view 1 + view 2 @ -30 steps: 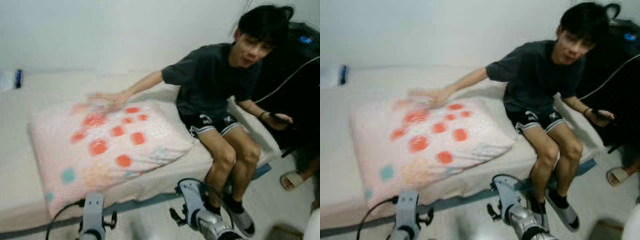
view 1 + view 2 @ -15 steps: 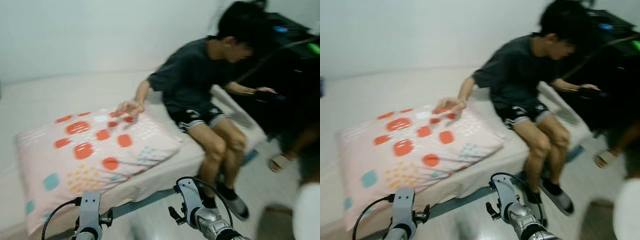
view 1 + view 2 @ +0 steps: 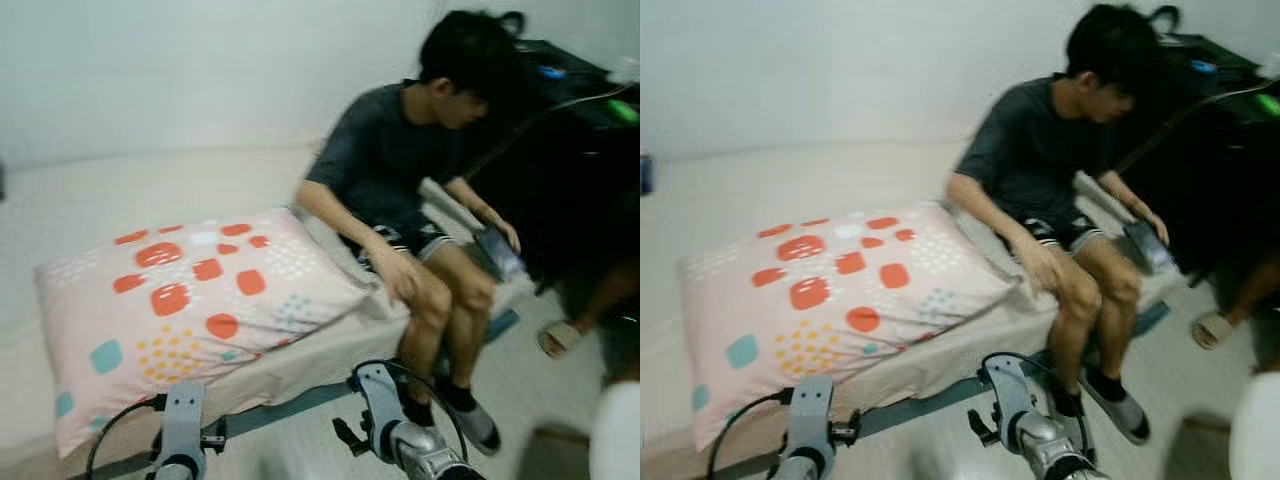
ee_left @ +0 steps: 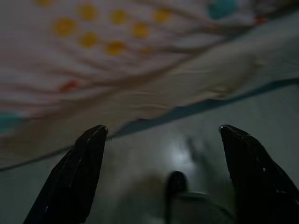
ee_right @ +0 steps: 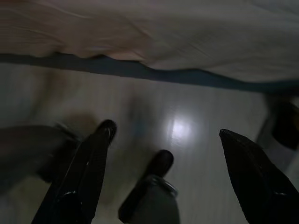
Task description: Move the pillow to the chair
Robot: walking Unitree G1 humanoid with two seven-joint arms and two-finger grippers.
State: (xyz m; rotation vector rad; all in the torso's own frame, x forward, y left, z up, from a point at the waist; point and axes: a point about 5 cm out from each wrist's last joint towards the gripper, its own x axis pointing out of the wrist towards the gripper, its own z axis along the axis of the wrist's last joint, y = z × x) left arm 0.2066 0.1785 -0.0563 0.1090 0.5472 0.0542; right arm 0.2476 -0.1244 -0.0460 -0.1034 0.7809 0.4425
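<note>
1 pillow (image 3: 190, 320) lies on the bed (image 3: 120, 190) in front of me, pale pink with red, teal and yellow patches, its near edge reaching close to the bed's front edge. 1 person (image 3: 420, 200) in a dark shirt and shorts sits on the bed just beside the pillow's right end, 1 hand (image 3: 392, 275) resting on a thigh, the other holding a phone (image 3: 497, 252). Farther right, 1 sandaled foot (image 3: 560, 338) of somebody else stands on the floor (image 3: 520, 390).

My 2 arms are low in front of the bed. My left gripper (image 4: 161, 135) hangs over the floor just short of the bed's edge, its 2 fingers spread wide with nothing between them (the pillow's yellow dots show beyond them). My right gripper (image 5: 163, 135) is also spread wide and holding nothing, pointing at the floor below the bed's blue trim (image 5: 187, 77). Neither gripper touches the pillow.
</note>
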